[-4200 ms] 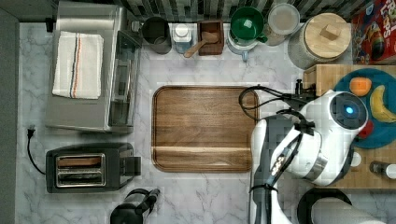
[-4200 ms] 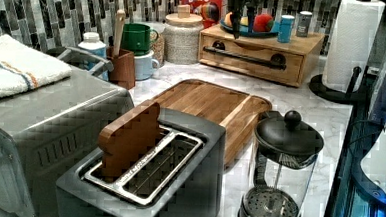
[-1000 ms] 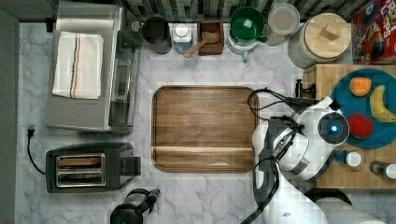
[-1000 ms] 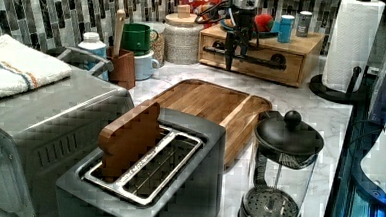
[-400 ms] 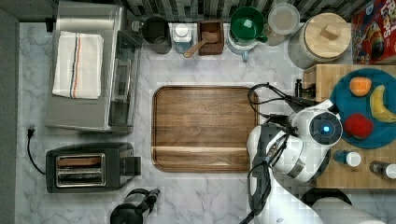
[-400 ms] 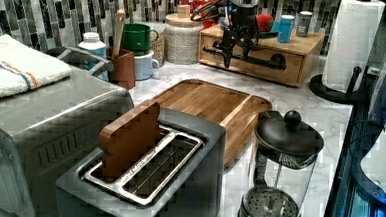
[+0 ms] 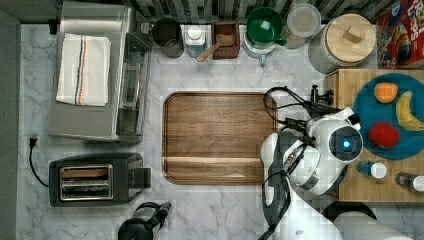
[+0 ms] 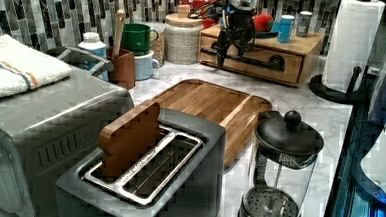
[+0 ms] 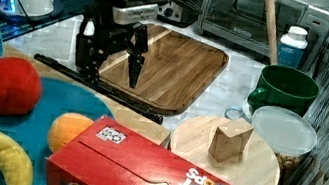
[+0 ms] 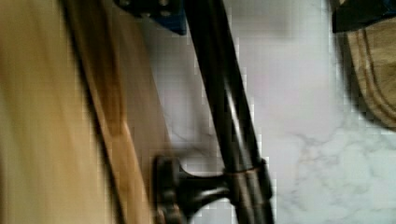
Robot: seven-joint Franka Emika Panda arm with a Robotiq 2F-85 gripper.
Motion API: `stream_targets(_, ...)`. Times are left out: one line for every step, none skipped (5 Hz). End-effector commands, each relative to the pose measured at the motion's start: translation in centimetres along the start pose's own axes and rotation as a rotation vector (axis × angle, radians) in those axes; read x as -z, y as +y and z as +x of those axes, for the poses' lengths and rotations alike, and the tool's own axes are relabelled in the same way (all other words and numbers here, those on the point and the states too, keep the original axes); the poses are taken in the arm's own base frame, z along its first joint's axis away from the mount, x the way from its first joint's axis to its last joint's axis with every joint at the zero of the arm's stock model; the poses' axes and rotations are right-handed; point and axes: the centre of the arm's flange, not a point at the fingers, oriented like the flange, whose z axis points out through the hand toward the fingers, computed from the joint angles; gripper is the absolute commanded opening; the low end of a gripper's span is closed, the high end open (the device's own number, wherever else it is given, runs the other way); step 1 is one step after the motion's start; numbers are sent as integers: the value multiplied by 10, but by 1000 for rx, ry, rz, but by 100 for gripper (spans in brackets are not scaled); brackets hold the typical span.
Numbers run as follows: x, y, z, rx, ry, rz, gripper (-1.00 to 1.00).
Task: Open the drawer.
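The drawer point(image 8: 289, 63) is a light wooden box with a long black bar handle point(image 8: 258, 62) along its front. My gripper point(image 8: 230, 53) hangs near the handle's middle, open. In the right view the gripper point(image 9: 109, 74) straddles the handle point(image 9: 55, 65), one finger on the drawer point(image 9: 142, 123) side and one on the counter side. The wrist view has the handle point(image 10: 224, 112) and one black mount point(image 10: 187, 189) between the fingertips point(image 10: 154, 8), close to the drawer front point(image 10: 56, 116). From the top view, the arm point(image 7: 330, 150) covers the drawer's point(image 7: 350, 82) front edge.
A blue plate point(image 7: 395, 115) with fruit, a cup and a tin sit on the drawer unit. A brown wooden tray point(image 7: 220, 135) lies just in front of the handle. Oven point(image 7: 95, 75), toaster point(image 7: 95, 182), French press point(image 8: 282, 178), paper towel roll point(image 8: 357, 42) and jars stand around.
The arm came over the drawer front and the open gripper dropped around the handle. In the last half second it sank slightly lower.
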Motion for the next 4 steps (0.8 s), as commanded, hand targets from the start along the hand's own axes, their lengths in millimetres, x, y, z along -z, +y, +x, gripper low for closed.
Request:
stream_targets(-11, -231, -38, 223, -120, 155, 100)
stream_targets(0, -257, -39, 204, -127, 145, 100)
stream_targets(1, -283, -45, 182, -91, 122, 100)
stream_targets(0, -300, -43, 169, -104, 114, 100)
